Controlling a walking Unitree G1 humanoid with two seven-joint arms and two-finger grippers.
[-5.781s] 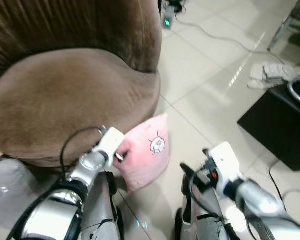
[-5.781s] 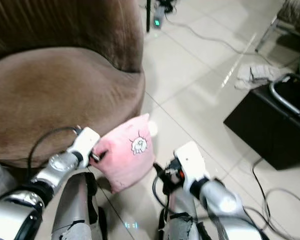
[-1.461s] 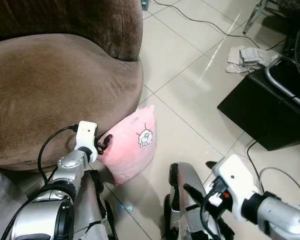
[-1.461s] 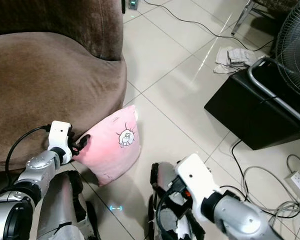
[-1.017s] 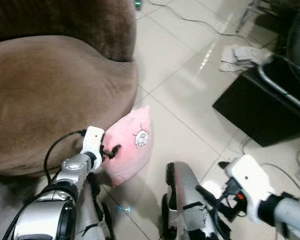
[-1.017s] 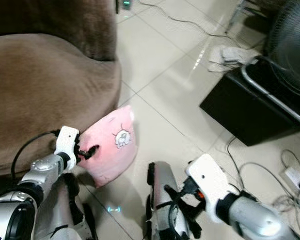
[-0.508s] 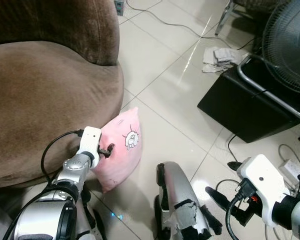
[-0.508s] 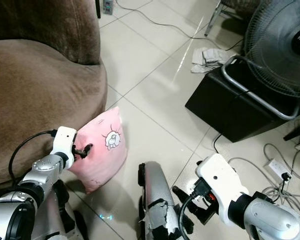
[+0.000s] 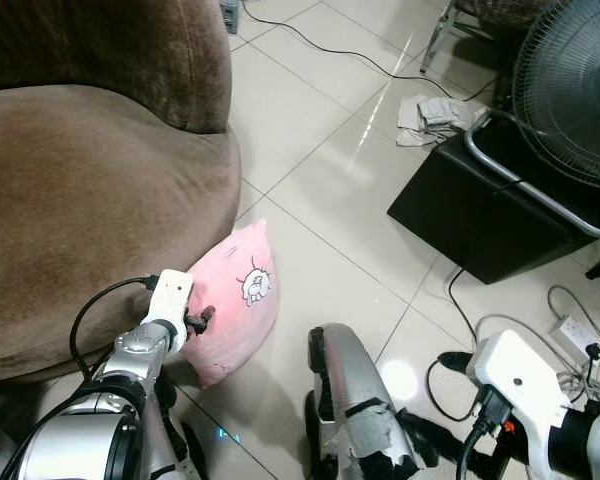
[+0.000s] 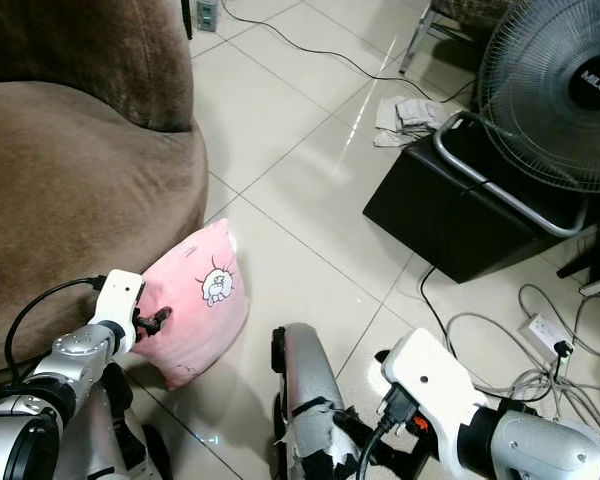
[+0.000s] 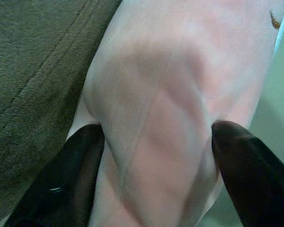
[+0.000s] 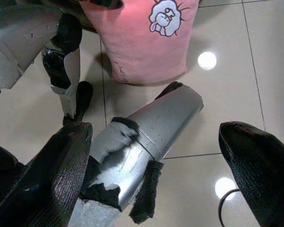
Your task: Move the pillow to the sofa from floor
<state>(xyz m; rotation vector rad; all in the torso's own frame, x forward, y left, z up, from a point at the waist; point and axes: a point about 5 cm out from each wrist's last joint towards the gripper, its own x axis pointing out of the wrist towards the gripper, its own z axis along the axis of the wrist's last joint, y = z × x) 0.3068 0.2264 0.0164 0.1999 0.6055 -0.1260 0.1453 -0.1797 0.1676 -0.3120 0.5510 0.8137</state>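
Left eye view: pink pillow (image 9: 232, 300) standing on edge on the tiled floor (image 9: 330, 190), leaning against the rounded front edge of the brown sofa (image 9: 90, 210). Sofa seat above it broad and bare. Open tile to the robot's right of the pillow, as far as the black box (image 9: 490, 215) with the fan (image 9: 570, 90) on it. Crumpled cloth (image 9: 435, 110) and a cable (image 9: 330, 45) farther out on the floor. Left tool (image 9: 198, 322) at the pillow's sofa-side edge, fingertips pressed into the fabric.

Right eye view: same layout. Pillow's printed cartoon face (image 10: 218, 287) turned toward the open floor. Power strip (image 10: 542, 332) and loose white cables (image 10: 500, 375) on the tile beyond the right arm. Right tool (image 10: 380, 440) low beside the robot's own leg (image 10: 305, 395), well apart from the pillow (fingers hard to separate from the leg here).

Left wrist view: two black fingers (image 11: 73, 177) spread partway, one on each side of a fold of pink fabric, both pressed against it. Pillow gripped between them. Sofa upholstery directly alongside.

Right wrist view: fingers (image 12: 54, 170) spread wide, nothing between them. Leg, tile and lower part of the pillow visible past them.
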